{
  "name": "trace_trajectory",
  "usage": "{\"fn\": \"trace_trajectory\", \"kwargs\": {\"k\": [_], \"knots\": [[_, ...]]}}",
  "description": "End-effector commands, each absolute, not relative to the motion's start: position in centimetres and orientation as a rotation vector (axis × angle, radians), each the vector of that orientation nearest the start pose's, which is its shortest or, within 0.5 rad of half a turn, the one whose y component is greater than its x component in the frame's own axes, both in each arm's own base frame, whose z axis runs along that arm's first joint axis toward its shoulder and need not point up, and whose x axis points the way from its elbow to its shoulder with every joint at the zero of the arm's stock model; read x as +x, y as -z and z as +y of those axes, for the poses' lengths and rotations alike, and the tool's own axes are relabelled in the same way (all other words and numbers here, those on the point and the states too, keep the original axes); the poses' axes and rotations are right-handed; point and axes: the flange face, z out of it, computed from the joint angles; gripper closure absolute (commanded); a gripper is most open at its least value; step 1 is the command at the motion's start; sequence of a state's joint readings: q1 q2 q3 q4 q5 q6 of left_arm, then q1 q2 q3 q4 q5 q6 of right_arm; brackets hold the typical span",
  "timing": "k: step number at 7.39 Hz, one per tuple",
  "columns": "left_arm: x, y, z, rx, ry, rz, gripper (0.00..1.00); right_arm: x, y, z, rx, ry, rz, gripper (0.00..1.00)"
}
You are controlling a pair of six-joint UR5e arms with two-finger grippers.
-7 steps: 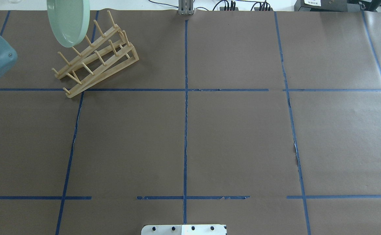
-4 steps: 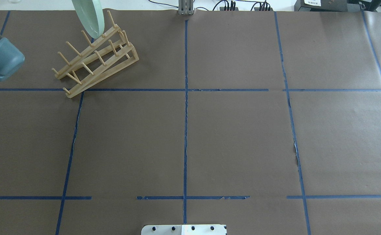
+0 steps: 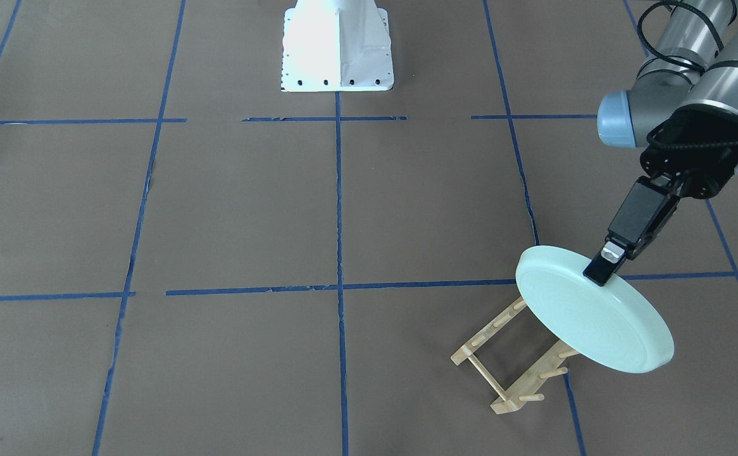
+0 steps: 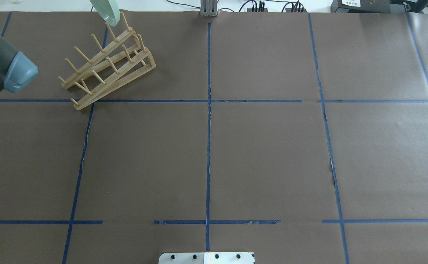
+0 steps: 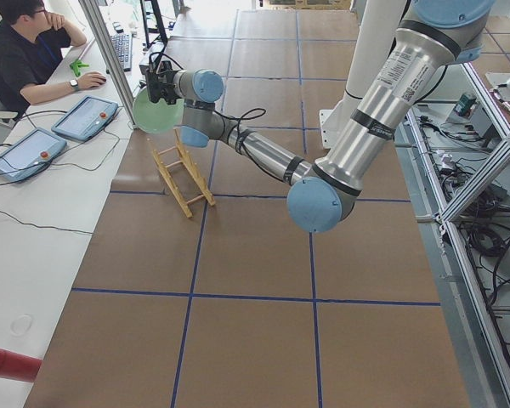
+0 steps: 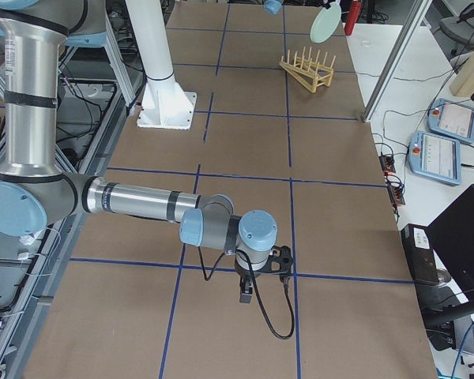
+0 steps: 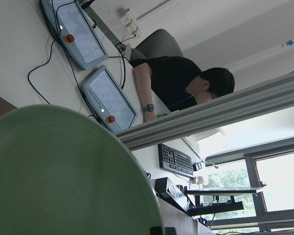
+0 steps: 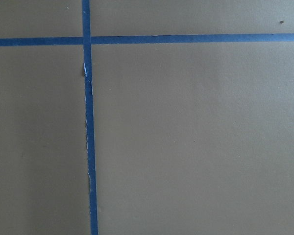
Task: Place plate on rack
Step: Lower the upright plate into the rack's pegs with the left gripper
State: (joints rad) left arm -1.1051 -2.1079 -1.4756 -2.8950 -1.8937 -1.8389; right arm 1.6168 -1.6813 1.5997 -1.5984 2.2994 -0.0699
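Fingers (image 3: pixel 597 273) of the left gripper (image 3: pixel 600 272) are pinching the upper rim of the plate (image 3: pixel 594 313), clamped on it. The plate is hanging tilted on edge in the air above the rack (image 3: pixel 513 360) and is not sitting between the pegs. The rack is resting on the table (image 3: pixel 230 209), on the robot's left near the far edge. The left arm (image 3: pixel 692 120) is reaching out across the table towards it. The right gripper (image 6: pixel 245 298) is pointing down, low over the table and well apart from the rack; whether its fingers are parted or closed cannot be told. An operator (image 5: pixel 25 53) is sitting at the desk (image 5: pixel 34 212) beside the table.
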Motion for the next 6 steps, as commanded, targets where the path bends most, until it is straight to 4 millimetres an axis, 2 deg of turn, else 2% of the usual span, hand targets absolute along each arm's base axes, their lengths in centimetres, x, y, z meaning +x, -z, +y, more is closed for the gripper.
{"fn": "trace_trajectory", "kwargs": {"k": [1, 2, 6], "knots": [[23.5, -26.4, -62.4, 0.548, 0.76, 1.798, 1.0, 8.7, -70.1, -43.2, -0.061, -0.016, -0.733, 0.0], [24.8, -27.0, -62.3, 0.55, 0.774, 1.798, 1.0, 8.8, -70.1, -43.1, -0.061, -0.018, -0.733, 0.0], [26.1, -27.9, -63.8, 0.54, 0.782, 1.764, 1.0, 8.7, -70.1, -43.2, -0.061, -0.016, -0.733, 0.0]]}}
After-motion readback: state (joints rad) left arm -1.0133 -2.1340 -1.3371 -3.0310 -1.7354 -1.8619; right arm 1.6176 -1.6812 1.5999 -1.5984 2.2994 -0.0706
